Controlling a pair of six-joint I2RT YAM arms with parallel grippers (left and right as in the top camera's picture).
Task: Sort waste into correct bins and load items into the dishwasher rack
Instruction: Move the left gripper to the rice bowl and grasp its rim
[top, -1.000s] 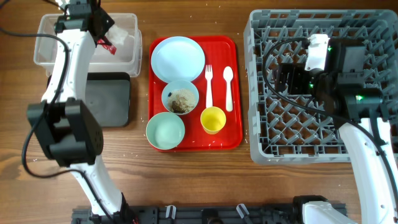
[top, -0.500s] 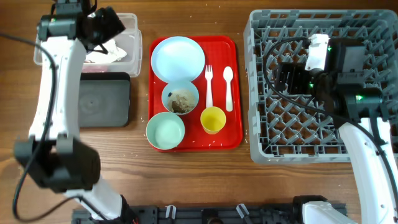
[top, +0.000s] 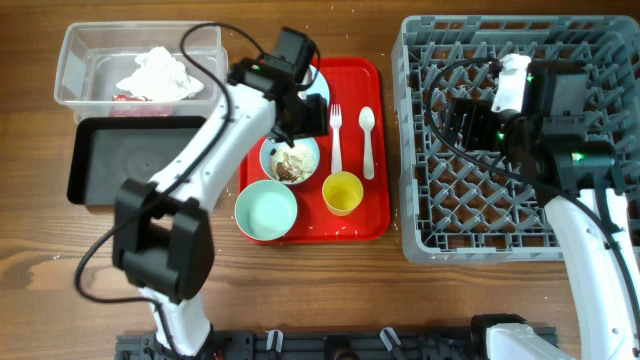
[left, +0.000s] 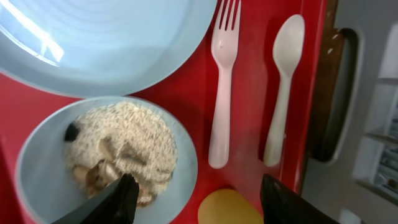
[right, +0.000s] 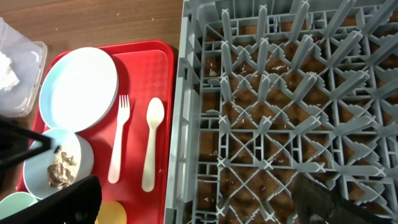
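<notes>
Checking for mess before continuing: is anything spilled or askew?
Only small pale crumbs lie scattered on the table beside the red tray. Nothing is tipped; the food scraps sit inside the small blue bowl.

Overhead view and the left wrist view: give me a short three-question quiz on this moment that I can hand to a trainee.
1. True or false: the small pale blue bowl holds food scraps.
2. Pick one: the crumpled white napkin lies in A) the clear tub, B) the black tray, C) the red tray.
3. Short answer: which utensil lies nearer the dishwasher rack, the fork or the spoon?

Key: 1 true; 2 A; 3 the spoon.
</notes>
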